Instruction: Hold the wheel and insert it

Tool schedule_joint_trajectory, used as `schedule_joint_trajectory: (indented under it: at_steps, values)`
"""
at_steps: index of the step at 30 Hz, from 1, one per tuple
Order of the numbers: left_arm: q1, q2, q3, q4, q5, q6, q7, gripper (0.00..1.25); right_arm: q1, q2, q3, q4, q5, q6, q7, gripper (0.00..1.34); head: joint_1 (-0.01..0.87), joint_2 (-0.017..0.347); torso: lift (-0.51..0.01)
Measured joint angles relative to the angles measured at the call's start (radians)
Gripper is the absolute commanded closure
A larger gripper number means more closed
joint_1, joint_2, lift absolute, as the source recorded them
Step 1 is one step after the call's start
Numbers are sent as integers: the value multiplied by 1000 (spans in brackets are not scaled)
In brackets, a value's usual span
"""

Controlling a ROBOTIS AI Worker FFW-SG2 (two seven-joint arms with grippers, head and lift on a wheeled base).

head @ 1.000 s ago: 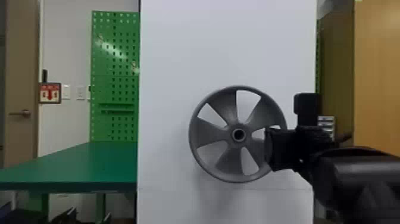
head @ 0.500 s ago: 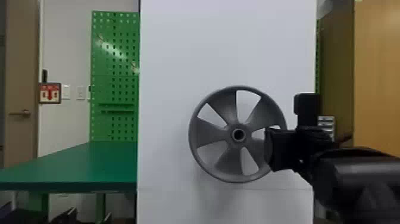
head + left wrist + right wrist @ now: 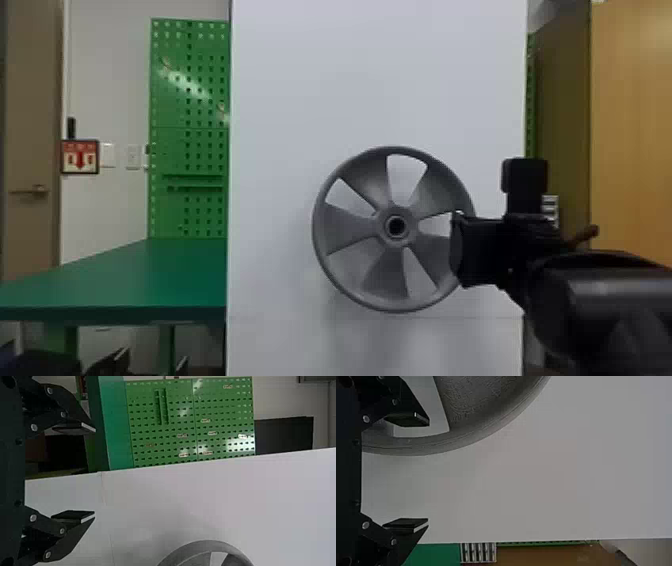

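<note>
Wheel [image 3: 347, 227] partly behind right gripper [image 3: 464, 250] jaws

On the left of my head view I've got a green table [image 3: 115, 280], a green pegboard [image 3: 170, 100] behind it, wall plates [image 3: 132, 156], a framed sign [image 3: 80, 156] (red and whitish), and a door [image 3: 31, 100] with a lever handle [image 3: 37, 190]. Far right, I see a wood-coloured panel [image 3: 632, 125].

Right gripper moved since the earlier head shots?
Yes. In the head view the right gripper has shifted slightly right, nearer the white board's right edge.
</note>
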Motion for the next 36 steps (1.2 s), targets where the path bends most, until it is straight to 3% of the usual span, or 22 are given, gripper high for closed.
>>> schedule_joint_trajectory:
  at_steps: [26,36]
  values:
    - [4,0,6,-1,6,1,-1,496,14,-3,2,-3,-25,-31,1,-2,0,2,-498]
    - [6,0,12,-1,10,0,0,496,118,-5,23,-143,-56,-68,1,-2,0,2,-498]
